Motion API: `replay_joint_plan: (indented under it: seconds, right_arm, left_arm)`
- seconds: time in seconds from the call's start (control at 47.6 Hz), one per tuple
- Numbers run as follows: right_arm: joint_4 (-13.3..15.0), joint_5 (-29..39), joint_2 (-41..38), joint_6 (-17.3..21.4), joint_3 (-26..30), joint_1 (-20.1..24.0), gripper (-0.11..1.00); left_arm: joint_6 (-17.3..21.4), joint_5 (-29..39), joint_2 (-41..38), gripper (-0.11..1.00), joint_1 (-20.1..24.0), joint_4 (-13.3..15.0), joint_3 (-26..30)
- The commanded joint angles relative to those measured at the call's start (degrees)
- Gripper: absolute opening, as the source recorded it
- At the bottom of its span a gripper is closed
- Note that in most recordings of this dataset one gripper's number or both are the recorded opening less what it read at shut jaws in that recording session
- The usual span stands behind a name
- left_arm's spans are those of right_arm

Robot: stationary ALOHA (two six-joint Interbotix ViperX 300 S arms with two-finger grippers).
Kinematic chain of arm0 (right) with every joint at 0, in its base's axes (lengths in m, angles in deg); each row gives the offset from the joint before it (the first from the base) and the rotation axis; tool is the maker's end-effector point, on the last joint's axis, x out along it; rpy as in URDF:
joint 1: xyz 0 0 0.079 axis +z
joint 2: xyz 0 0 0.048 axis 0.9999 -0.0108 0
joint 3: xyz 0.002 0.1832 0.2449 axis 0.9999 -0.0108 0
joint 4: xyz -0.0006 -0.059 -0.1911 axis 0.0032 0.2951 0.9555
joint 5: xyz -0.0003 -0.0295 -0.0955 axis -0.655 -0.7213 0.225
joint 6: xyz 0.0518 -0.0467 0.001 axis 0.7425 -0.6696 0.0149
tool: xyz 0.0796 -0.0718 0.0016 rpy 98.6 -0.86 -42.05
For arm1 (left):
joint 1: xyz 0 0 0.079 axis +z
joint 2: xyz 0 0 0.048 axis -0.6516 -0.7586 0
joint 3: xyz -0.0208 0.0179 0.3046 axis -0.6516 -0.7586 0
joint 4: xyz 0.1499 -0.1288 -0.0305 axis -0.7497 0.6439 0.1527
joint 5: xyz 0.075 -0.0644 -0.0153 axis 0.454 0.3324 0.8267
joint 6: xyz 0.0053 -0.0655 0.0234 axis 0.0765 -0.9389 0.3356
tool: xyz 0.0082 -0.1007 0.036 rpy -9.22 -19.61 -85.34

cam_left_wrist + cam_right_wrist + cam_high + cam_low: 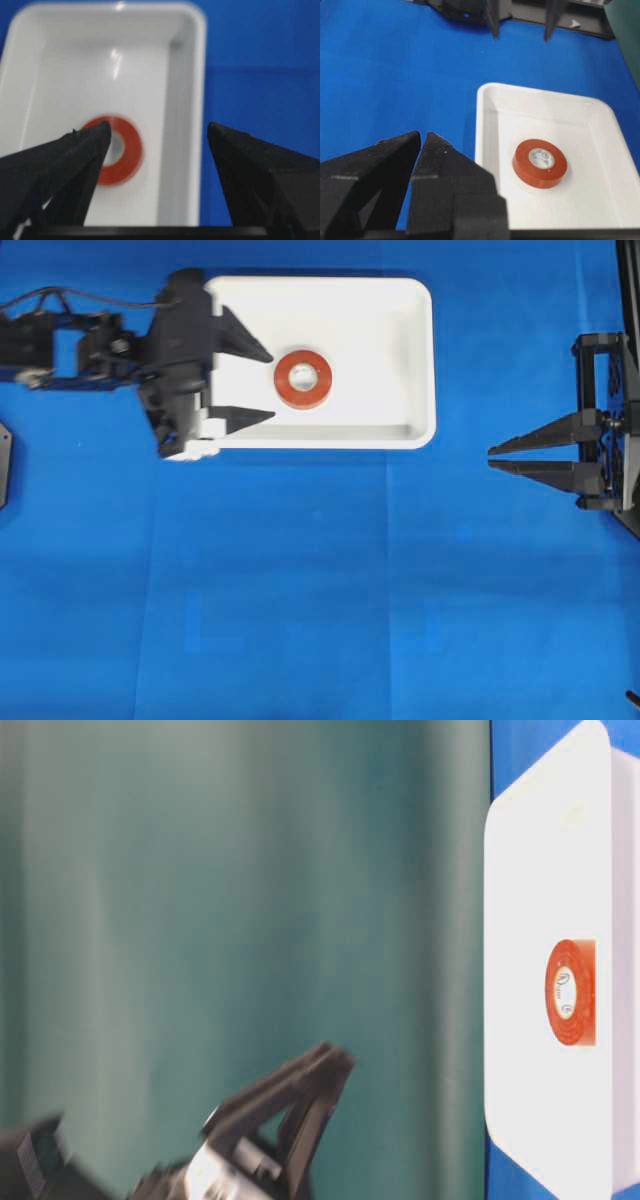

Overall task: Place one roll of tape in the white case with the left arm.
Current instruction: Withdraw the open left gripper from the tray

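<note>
fingers (75, 150) of the left gripper (260, 385) fill the foreground of the left wrist view, spread wide and holding nothing, with a broad gap between the two black tips. just past them, the roll of tape (116, 150) lies flat on the floor of the white case (197, 65), its orange-red ring partly hidden behind the nearer finger. seen from overhead, the roll of tape (302, 379) sits free near the middle of the white case (425, 360), a little beyond the spread tips and touching neither; the tips reach in over the tray's near end wall.

by the look of it the tape is already delivered, so the step in hand is the retreat. to do it well, the jaws should be kept apart while backing off, so that neither tip catches the ring and drags it, and the arm should lift before drawing back, clearing the raised rim rather than nudging the tray across the blue table cover (320, 590).

farther off, across the table, the right gripper (492, 458) rests well clear of the tray, its fingers narrowed almost to touching and empty; it has no part here.
</note>
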Motion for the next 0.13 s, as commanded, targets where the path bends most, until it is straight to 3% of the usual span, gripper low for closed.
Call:
replay_joint_plan:
  seconds: [0.0, 0.105]
  right_arm:
    - [0.09, -0.44, -0.18, 0.18, 0.70, -0.09, -0.11]
    - [0.09, -0.62, -0.18, 0.18, 0.79, -0.09, -0.11]
  left_arm:
    - [-0.09, -5.27, 4.04, 0.74, -1.58, 0.26, -2.29]
    - [-0.35, -10.90, 8.00, 0.74, -2.99, 0.26, -6.06]
